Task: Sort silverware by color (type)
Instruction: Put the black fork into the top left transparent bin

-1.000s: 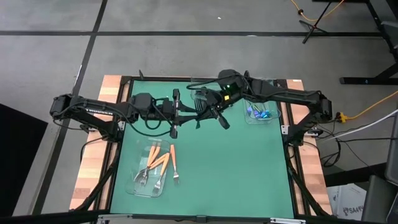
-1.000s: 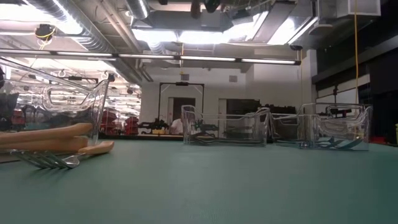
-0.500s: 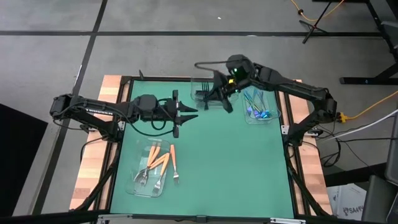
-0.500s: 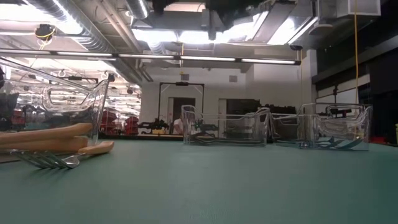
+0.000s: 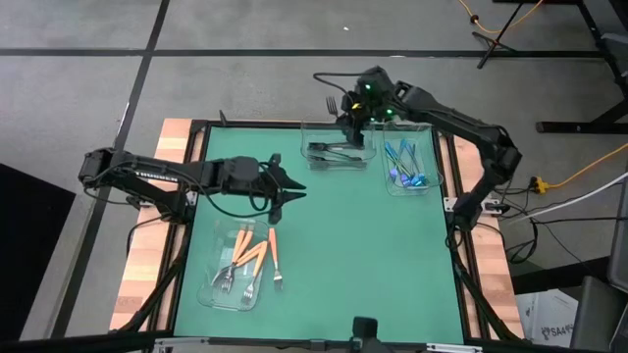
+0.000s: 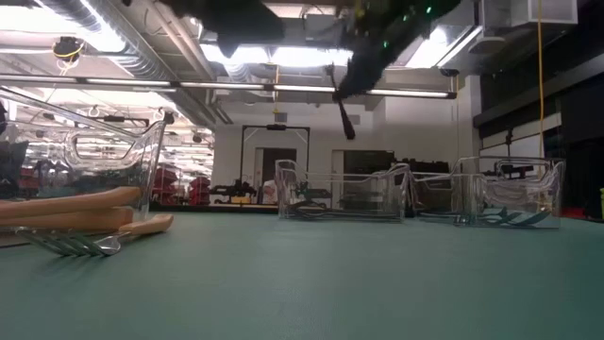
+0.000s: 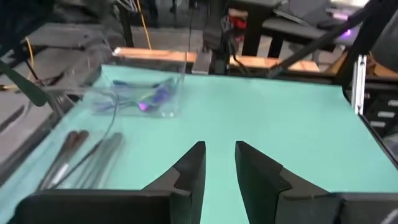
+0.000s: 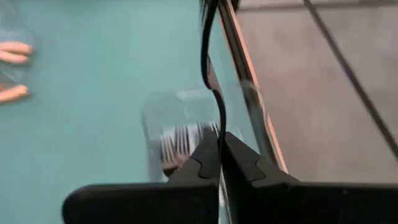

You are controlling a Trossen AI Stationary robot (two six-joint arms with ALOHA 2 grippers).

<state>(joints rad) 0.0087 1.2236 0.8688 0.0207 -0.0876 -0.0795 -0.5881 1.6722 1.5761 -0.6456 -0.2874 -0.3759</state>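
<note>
From above, you can see your right gripper (image 5: 345, 110) raised over the far edge of the desk (image 5: 373, 265), above the clear middle tray (image 5: 339, 149), and clamped on a black fork (image 5: 335, 103) whose tines point away from the desk. The right wrist view confirms the hold: the two fingers (image 8: 239, 163) are pressed together on the fork's thin black handle, with the black forks (image 8: 177, 144) already in the tray visible below. The low view adds what the overhead cannot: the held fork (image 6: 344, 111) hangs tilted, well above the tray's rim.

Your left gripper (image 5: 291, 183) hovers over the middle-left of the desk with nothing in it. The left wrist view shows its fingers (image 7: 189, 171) parted by a narrow gap over bare green surface, with the blue utensils (image 7: 146, 99) in their tray farther off.

The orange-handled forks (image 5: 257, 257) lie in and beside the near-left tray (image 5: 218, 292); from the low view, one handle (image 6: 146, 225) pokes out past its wall.
</note>
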